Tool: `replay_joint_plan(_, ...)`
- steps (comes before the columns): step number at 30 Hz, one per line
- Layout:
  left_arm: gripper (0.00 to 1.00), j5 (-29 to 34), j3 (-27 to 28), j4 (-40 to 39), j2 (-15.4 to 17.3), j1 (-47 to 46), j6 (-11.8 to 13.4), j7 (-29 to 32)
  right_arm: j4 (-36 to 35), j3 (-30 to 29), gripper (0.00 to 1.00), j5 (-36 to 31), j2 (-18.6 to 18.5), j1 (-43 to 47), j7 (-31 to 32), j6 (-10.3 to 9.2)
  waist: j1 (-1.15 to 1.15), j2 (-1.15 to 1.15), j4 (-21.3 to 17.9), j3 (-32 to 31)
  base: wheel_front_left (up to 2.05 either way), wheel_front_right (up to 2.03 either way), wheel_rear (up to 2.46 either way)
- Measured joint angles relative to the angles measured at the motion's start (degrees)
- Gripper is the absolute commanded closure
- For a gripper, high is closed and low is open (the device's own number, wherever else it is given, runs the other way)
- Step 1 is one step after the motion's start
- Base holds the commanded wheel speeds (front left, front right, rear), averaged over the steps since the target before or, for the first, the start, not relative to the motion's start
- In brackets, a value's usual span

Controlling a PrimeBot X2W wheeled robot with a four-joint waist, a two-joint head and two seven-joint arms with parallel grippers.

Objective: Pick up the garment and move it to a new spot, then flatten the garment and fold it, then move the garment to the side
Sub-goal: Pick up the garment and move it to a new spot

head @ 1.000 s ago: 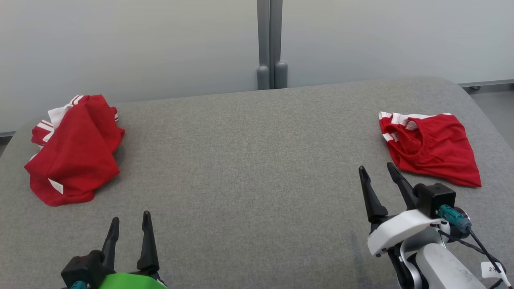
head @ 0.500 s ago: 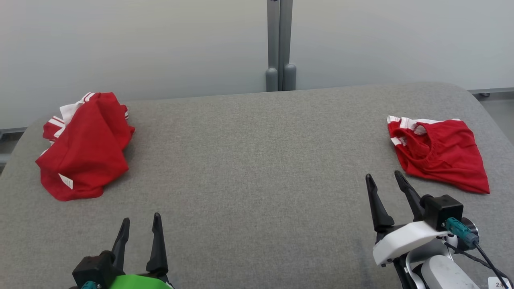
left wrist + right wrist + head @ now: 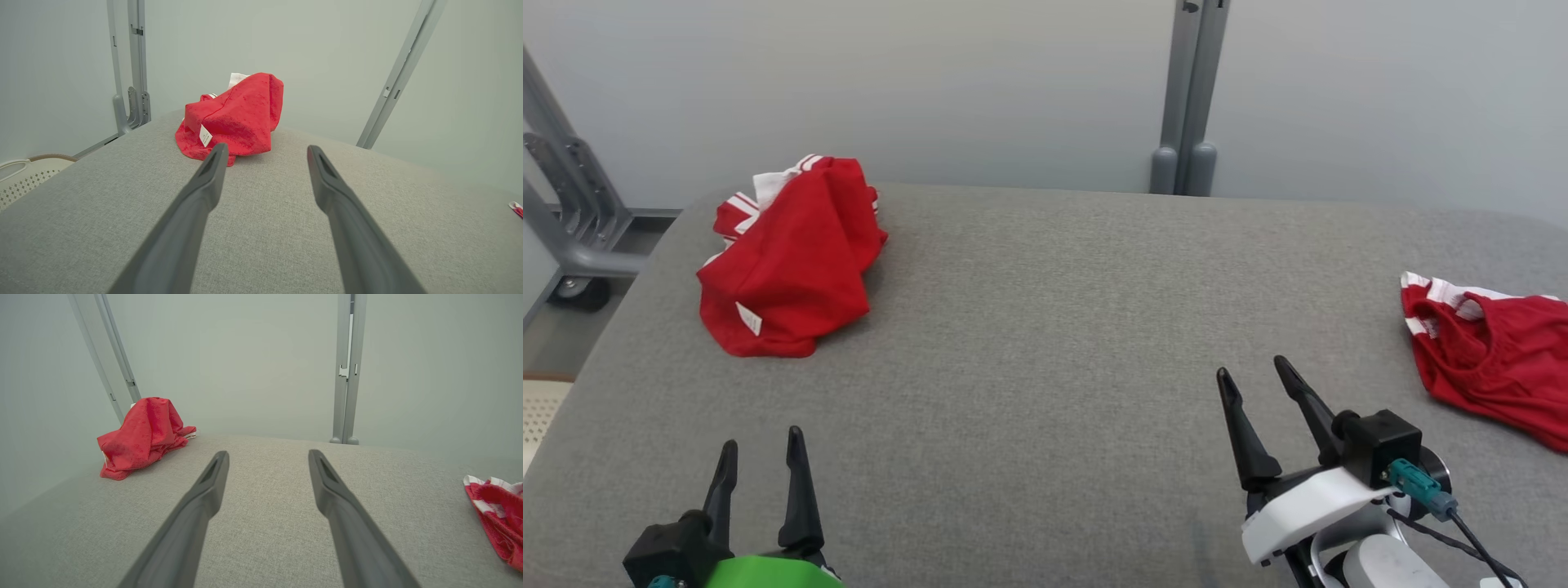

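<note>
Pickup not yet begun: left pincer [image 3: 760, 438] and right pincer [image 3: 1251, 367] gape empty, short of the crumpled red cloth garment [image 3: 788, 261]; reaching it likely comes next.

Left hand [image 3: 761, 438] has a green casing [image 3: 760, 573], right hand [image 3: 1251, 367] white with teal plug [image 3: 1411, 480].

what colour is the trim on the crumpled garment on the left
White stripes on the red crumpled garment, showing best at its far edge in the head view.
</note>
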Motion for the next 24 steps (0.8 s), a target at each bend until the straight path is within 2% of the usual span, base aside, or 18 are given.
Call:
replay_joint_plan(4,0.0,0.29,1.59,-0.71,0.0,1.64,0.0,-0.04,0.07,1.35,0.0,-0.01,0.7,-0.14,0.0,0.84,0.0,0.0,2.9,-0.21,0.0,0.0,0.0)
replay_joint_plan(8,0.0,0.78,1.52,-1.22,-0.01,2.19,0.0,-0.05,0.13,1.64,0.0,-0.02,1.46,-0.2,0.0,0.87,0.0,0.0,5.9,-0.42,0.0,0.0,0.0)
replay_joint_plan(18,0.0,1.45,-2.12,-2.33,-0.02,1.91,0.0,0.04,-0.41,-1.87,0.0,-0.55,1.42,-0.06,0.0,0.22,0.0,0.0,13.41,-0.31,0.0,0.0,0.0)
replay_joint_plan(24,0.0,1.44,-0.47,-2.63,0.05,1.92,0.01,0.05,-0.45,-1.49,0.0,-1.49,1.54,0.0,0.0,0.2,0.0,0.0,15.24,0.07,0.0,0.0,0.0)
